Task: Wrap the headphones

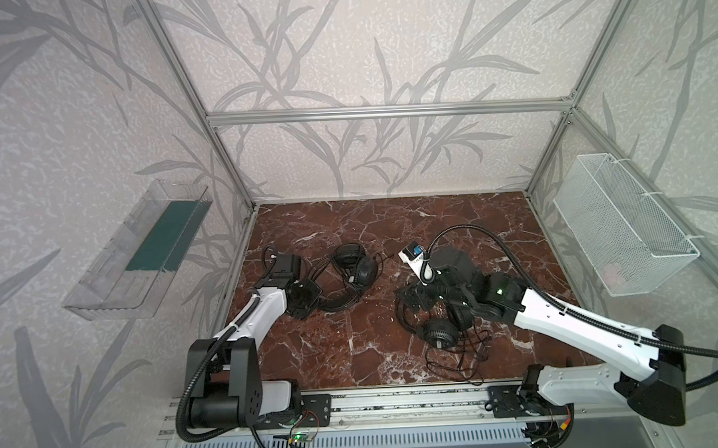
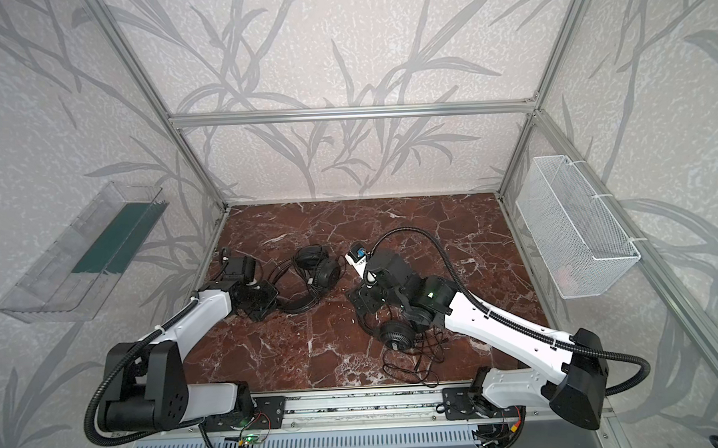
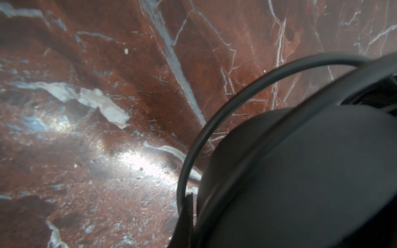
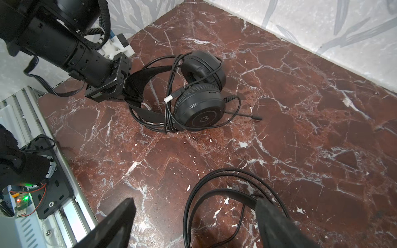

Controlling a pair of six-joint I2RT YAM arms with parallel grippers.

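Observation:
Two black headphones lie on the red marble table (image 1: 354, 350). The left headphones (image 1: 361, 270) (image 2: 328, 272) (image 4: 199, 107) lie with their earcups stacked and the cable looped round them. My left gripper (image 1: 313, 300) (image 2: 269, 299) (image 4: 123, 85) (image 3: 189, 204) is shut, pinching the wide headband strap (image 4: 150, 73). The right headphones (image 1: 439, 334) (image 2: 395, 335) lie partly under my right arm, their loose cable (image 1: 459, 362) spread toward the front edge. My right gripper (image 1: 410, 302) (image 2: 363, 302) (image 4: 195, 214) stands open just above their headband (image 4: 225, 191), holding nothing.
A clear plastic tray (image 1: 142, 259) hangs on the left wall and a white mesh basket (image 1: 624, 238) on the right wall. An aluminium rail (image 1: 398, 402) with both arm bases runs along the front. Aluminium posts and papered walls close in the table.

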